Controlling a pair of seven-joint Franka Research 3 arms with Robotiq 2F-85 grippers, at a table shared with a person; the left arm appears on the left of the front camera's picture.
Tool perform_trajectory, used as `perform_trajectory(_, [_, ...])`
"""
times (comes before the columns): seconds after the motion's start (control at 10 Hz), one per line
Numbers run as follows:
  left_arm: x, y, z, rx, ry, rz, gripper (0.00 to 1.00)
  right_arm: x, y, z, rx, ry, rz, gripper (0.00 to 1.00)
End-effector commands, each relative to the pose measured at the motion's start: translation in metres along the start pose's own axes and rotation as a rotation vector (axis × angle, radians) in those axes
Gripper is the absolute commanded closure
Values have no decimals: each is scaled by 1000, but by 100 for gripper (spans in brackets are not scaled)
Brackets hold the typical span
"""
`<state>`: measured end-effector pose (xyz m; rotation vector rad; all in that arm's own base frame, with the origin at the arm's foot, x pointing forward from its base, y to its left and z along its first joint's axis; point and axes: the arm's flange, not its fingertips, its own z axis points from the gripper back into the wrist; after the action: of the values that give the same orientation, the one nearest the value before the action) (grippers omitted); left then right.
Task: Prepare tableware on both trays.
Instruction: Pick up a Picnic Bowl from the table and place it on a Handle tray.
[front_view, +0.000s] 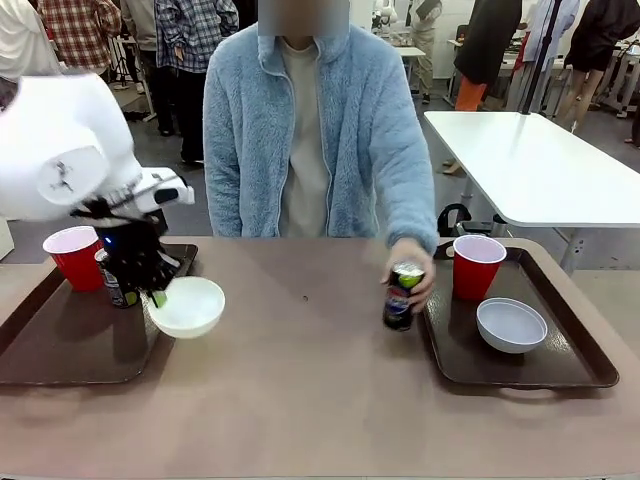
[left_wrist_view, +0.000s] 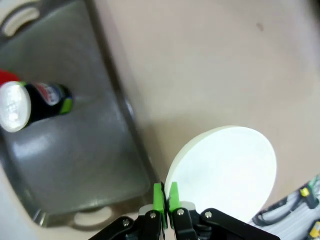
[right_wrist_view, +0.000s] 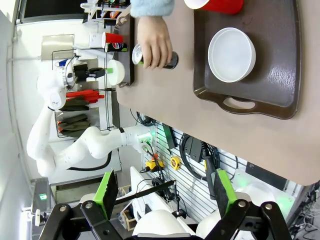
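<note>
White bowl (front_view: 187, 306): pinched at its rim by the left pincer (left_wrist_view: 165, 200), at the right edge of the left tray (front_view: 60, 345).
Left pincer: clamped tight on the white bowl's rim.
Right pincer (right_wrist_view: 162, 192): fingers wide apart, holding nothing, high off the surface (front_view: 320, 390).
Left tray: red cup (front_view: 76, 257) and can (front_view: 116, 280) at its far side.
Right tray (front_view: 520, 370): second red cup (front_view: 477, 266), grey-blue bowl (front_view: 511, 324).
Person's hand (front_view: 412, 268): gripping the second can (front_view: 402, 297) just left of the right tray.

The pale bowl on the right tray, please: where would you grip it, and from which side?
Grip the pale bowl by its thin rim, coming from above with one finger inside the wall. It sits upright and open; its near edge is farthest from the red cup.
</note>
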<state>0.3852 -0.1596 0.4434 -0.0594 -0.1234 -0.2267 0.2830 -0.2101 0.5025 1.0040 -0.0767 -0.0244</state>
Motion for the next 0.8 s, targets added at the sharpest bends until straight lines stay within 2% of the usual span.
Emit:
perform_trajectory(0.0, [-7, 26, 21, -39, -8, 35, 99, -1, 1, -3, 26, -19, 12, 0])
perform_trajectory(0.3, [-14, 77, 27, -60, 27, 69, 99, -1, 1, -3, 26, -19, 12, 0])
perform_trajectory(0.7, [-30, 147, 27, -61, 20, 185, 99, -1, 1, -3, 26, -19, 12, 0])
